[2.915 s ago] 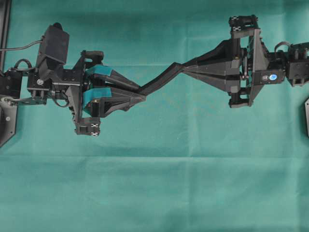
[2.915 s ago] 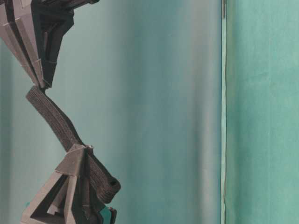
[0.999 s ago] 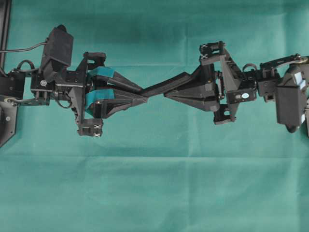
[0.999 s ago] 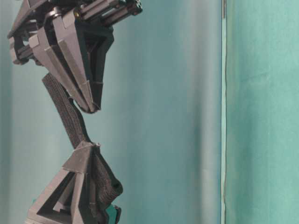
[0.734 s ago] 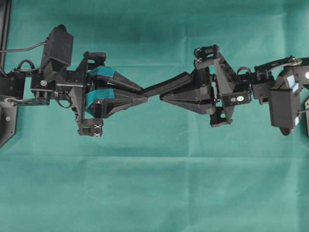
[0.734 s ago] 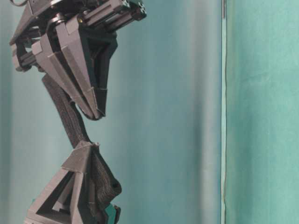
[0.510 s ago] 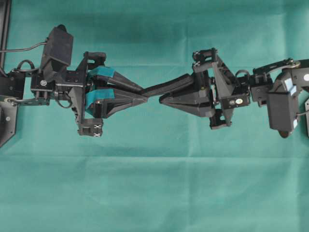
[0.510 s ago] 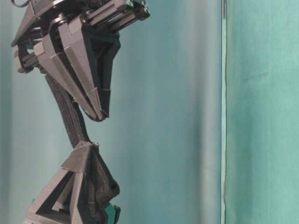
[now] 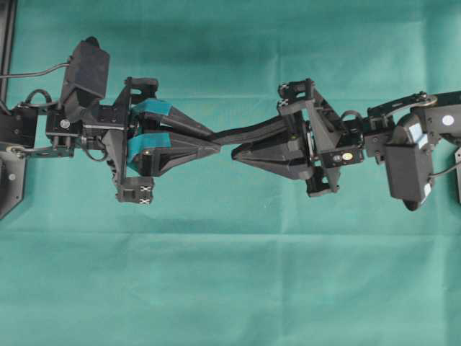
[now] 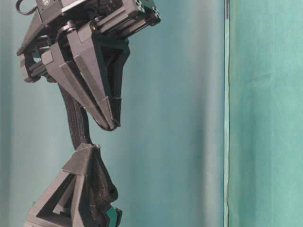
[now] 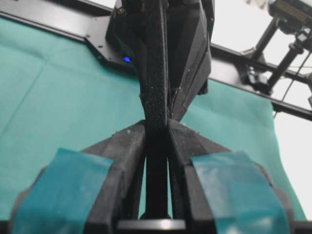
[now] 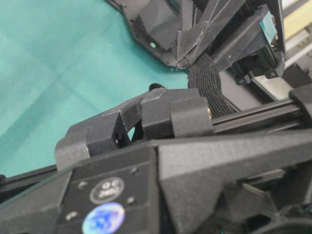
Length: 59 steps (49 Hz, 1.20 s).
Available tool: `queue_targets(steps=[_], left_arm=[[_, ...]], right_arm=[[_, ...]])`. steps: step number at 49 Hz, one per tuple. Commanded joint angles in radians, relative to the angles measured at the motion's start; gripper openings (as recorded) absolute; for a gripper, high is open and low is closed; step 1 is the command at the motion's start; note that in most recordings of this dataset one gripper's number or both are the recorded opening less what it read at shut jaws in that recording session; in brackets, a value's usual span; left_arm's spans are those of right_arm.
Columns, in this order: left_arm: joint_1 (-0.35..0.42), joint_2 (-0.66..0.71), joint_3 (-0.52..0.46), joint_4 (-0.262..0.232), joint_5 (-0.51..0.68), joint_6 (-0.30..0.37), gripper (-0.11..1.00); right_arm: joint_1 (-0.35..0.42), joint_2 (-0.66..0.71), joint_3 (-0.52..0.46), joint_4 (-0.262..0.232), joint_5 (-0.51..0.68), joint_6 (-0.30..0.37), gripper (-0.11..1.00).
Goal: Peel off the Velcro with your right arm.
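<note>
My all-black right gripper [image 9: 238,153], clamped shut, is closing in on my teal-padded left gripper [image 9: 213,138] at nine o'clock. The thin black fabric Velcro strip [image 9: 248,132] is slackening between them, still pinched and unpeeled.

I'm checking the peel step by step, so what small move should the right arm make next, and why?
Probably move the right gripper a little further in, toward the left gripper, keeping its jaws shut. The left fingertips pinch the Velcro, which runs past the right gripper's bare fingertips and along the side of its fingers, so pushing on along the strip looks likely to help peel it.
</note>
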Motion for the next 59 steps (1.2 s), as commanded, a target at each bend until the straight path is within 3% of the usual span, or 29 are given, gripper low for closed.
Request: queue_targets(steps=[1,59], left_arm=[[0.006,-0.008,-0.031,0.002,-0.012,0.002,0.13],[0.009,-0.008,-0.031,0.002,-0.012,0.002,0.13]], right_arm=[[0.009,-0.003,-0.028,0.0,0.003,-0.002,0.09],[0.04,0.124,-0.109,-0.002,0.028,-0.005,0.09]])
